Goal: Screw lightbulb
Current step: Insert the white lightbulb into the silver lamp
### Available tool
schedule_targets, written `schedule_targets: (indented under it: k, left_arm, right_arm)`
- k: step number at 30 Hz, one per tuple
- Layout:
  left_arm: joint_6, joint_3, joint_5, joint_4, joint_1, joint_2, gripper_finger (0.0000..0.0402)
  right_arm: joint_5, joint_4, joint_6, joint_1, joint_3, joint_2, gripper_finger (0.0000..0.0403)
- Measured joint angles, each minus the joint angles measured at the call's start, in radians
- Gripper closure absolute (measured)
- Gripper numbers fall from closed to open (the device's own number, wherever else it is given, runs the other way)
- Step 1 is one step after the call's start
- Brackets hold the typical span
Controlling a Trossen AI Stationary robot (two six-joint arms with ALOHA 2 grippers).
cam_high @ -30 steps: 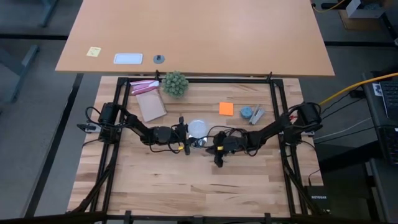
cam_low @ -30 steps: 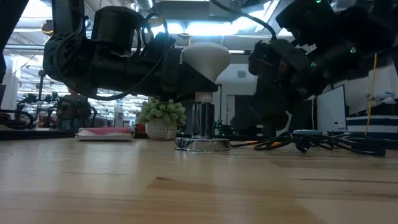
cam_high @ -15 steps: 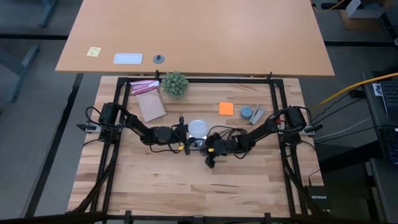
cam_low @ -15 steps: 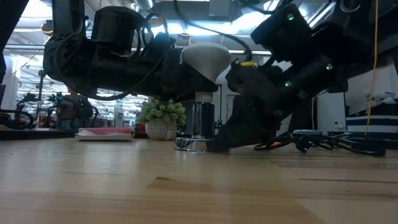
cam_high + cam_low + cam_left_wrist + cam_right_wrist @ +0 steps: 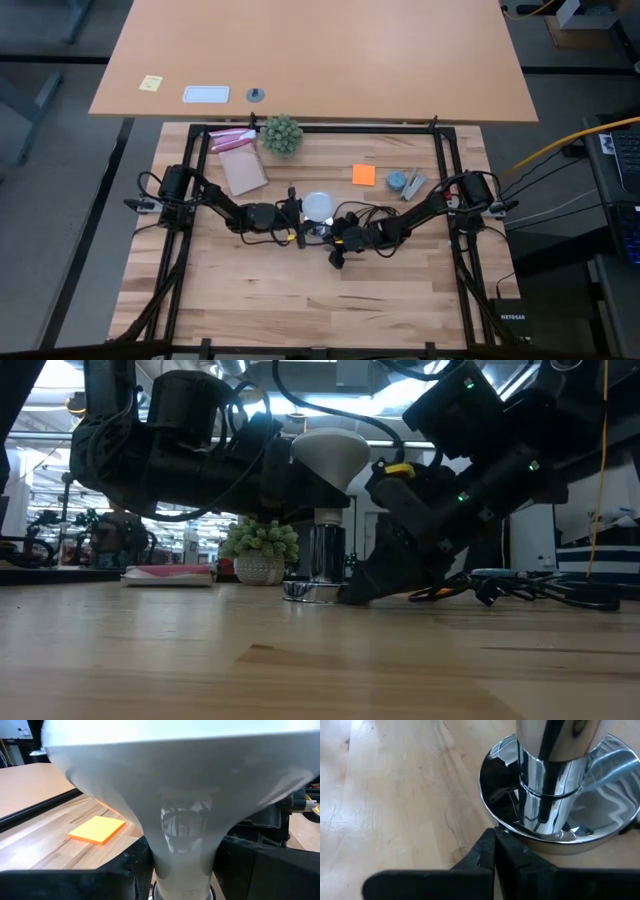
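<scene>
The frosted white lightbulb [image 5: 330,452] stands upright, neck down, on the chrome socket's stem [image 5: 324,555]. The stem rises from a round chrome base disc [image 5: 312,592] that rests on the table's middle. The bulb's screw end is hidden. My left gripper [image 5: 303,213] reaches in level from the table's left and grips the bulb. My right gripper [image 5: 495,851] is shut and low on the table, slanting down from the right, with its tips at the base disc's rim. My left gripper pinches the bulb's narrow neck [image 5: 184,851] between its two fingers [image 5: 131,866], just under the globe. The fingers come in level from the table's left. The bulb stays upright with its lower end on the socket stem. My right gripper's shut fingertips [image 5: 489,844] meet the base disc's rim [image 5: 516,833] at table height, slanting down from the table's right and near side. The disc lies flat on the table.
A spiky green ball plant [image 5: 282,134], a pink packet [image 5: 230,138] and a brown card [image 5: 243,172] lie at the far left. An orange note [image 5: 363,174] and a small grey-blue thing [image 5: 398,182] lie at the far right. Black cords [image 5: 520,592] trail right of the socket.
My right gripper has come down from above the table and gone toward the table's left, up to the socket's base disc, first quickly, then slowly. My left gripper and the bulb have kept still.
</scene>
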Motion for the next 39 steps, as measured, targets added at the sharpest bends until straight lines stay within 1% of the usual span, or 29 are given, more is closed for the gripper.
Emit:
schedule_targets:
  k: [8, 19, 23, 27, 29, 31, 37, 39]
  left_arm:
    - [0.001, 0.0, 0.0, 0.0, 0.0, 0.0, 0.0249]
    - [0.002, 0.0, -0.001, 0.0, 0.001, 0.0, 0.0249]
    - [0.003, 0.0, -0.01, -0.001, 0.001, 0.0, 0.0249]
    - [0.001, 0.0, 0.004, -0.002, -0.001, 0.0, 0.0249]
    - [-0.001, 0.0, 0.007, -0.002, -0.001, 0.0, 0.0249]
    - [0.0, 0.0, 0.007, -0.002, 0.0, 0.0, 0.0249]
    - [0.0, 0.0, 0.007, -0.002, 0.0, 0.0, 0.0249]
    - [0.0, 0.0, 0.006, -0.002, 0.0, 0.0, 0.0249]
  right_arm:
    - [0.017, -0.021, 0.003, 0.0, 0.0, -0.001, 0.0398]
    - [0.053, -0.099, 0.03, 0.0, 0.001, -0.013, 0.0399]
    - [0.141, -0.207, 0.028, 0.0, -0.002, -0.05, 0.04]
    - [0.288, -0.32, 0.022, -0.008, -0.006, -0.079, 0.0398]
    - [0.334, -0.351, 0.022, -0.007, -0.006, -0.084, 0.0398]
    - [0.356, -0.38, 0.015, -0.009, -0.007, -0.088, 0.0399]
    - [0.356, -0.392, -0.008, -0.011, -0.006, -0.091, 0.0398]
    - [0.341, -0.401, -0.02, -0.011, -0.006, -0.104, 0.0397]
